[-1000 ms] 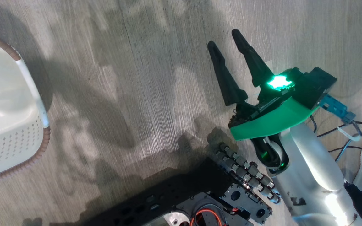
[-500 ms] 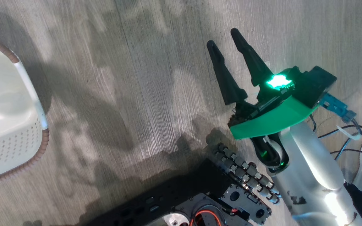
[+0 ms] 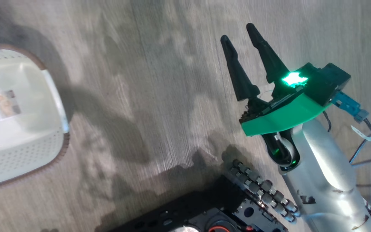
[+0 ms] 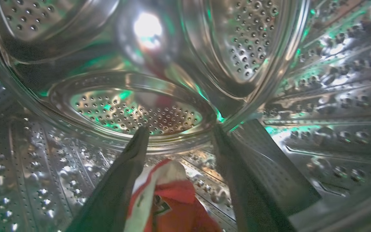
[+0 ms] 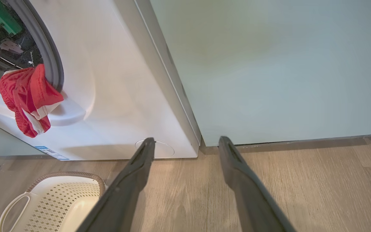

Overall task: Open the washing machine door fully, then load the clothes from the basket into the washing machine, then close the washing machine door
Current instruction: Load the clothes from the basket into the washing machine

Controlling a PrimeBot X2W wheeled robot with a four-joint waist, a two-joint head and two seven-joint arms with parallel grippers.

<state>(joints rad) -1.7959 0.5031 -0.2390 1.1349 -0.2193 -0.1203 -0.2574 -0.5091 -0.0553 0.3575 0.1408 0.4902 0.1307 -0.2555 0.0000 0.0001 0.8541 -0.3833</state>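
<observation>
In the left wrist view my left gripper (image 4: 180,129) is deep inside the washing machine's perforated steel drum (image 4: 134,109). Its fingers stand open, and a red garment with white trim (image 4: 172,203) lies loose low between them. Another of the red clothes (image 5: 27,96) hangs over the grey gasket (image 5: 52,64) at the washing machine (image 5: 114,80) mouth. The basket (image 3: 18,129) (image 5: 60,199) sits on the floor, its labelled bottom bare. My right gripper (image 3: 238,32) (image 5: 187,140) is open over the floor, holding nothing. The washing machine door is out of view.
A pale green cabinet (image 5: 269,64) stands directly right of the washer. The round flap (image 5: 159,149) and blue sticker (image 5: 48,151) sit low on the washer front. My dark wheeled base (image 3: 224,209) shows at the bottom, with cables (image 3: 362,145) near the right forearm.
The head camera has shifted, so the basket and right gripper sit further right in the picture. The right gripper keeps its open pose. The left gripper has gone from shut to open.
</observation>
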